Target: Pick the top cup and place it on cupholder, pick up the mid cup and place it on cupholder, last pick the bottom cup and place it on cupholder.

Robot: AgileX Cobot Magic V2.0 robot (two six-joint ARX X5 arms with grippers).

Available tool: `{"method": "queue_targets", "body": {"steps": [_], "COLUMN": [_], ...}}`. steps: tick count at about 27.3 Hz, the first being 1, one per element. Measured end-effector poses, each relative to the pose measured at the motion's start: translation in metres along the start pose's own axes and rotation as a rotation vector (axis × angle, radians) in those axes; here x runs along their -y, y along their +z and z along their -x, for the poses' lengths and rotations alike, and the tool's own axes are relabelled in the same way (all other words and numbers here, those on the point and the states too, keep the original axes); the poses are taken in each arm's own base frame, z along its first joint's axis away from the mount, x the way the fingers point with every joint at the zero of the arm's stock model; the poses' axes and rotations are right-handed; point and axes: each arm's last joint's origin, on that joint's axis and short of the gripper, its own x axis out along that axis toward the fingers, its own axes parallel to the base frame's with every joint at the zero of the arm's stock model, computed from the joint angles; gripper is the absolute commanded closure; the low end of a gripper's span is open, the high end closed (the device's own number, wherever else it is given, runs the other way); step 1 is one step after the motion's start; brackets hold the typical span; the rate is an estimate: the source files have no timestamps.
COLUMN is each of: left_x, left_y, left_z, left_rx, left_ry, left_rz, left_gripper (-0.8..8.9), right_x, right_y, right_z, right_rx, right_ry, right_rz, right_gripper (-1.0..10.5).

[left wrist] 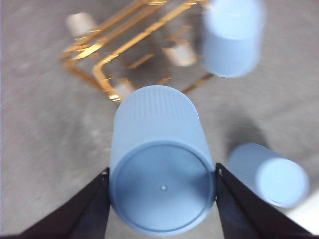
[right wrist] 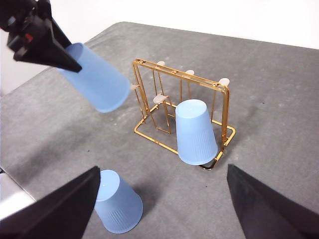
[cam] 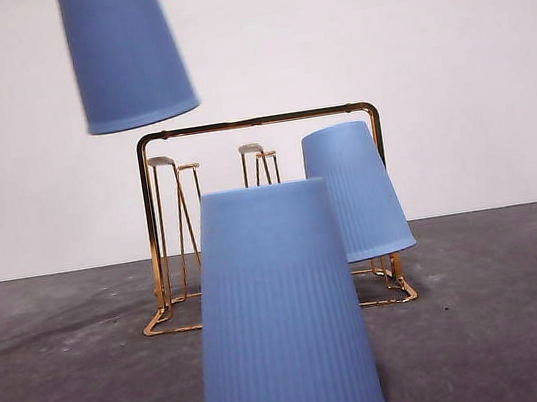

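My left gripper point(left wrist: 162, 174) is shut on a blue ribbed cup point(left wrist: 162, 186) and holds it tilted in the air, up and to the left of the cupholder point(cam: 257, 122). The right wrist view shows that gripper point(right wrist: 37, 37) with the cup point(right wrist: 97, 84) close to the gold wire cupholder point(right wrist: 149, 64). A second blue cup point(cam: 356, 193) hangs upside down on a peg at the cupholder's right end. A third blue cup point(cam: 280, 310) stands upside down on the table in front. My right gripper point(right wrist: 163, 169) hangs open and empty, back from the rack.
Several white-tipped pegs point(cam: 162, 161) on the cupholder are bare. The grey table point(cam: 75, 392) runs back to a white wall. A white object lies close to the standing cup point(right wrist: 117, 201).
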Motion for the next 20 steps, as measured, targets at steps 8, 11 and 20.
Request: {"method": "queue_targets", "body": {"steps": [8,11,20], "left_x": [-0.023,-0.026,-0.029], "left_y": [0.007,0.01,0.021], "left_z": [-0.005,-0.006,-0.032], "left_rx": [0.043,0.064,0.02], "left_ry": [0.038,0.044,0.048], "left_rz": [0.081,0.095,0.103], "left_gripper": [7.95,7.95,7.95], "right_x": [0.001,0.001,0.001], "right_y": [0.0,0.0,0.0], "right_z": [0.0,0.0,0.0], "right_rx": [0.004,0.004,0.004], "right_ry": [-0.022,-0.022,-0.022], "right_rz": [0.0,0.0,0.0], "right_gripper": [5.4,5.4,5.4]}}
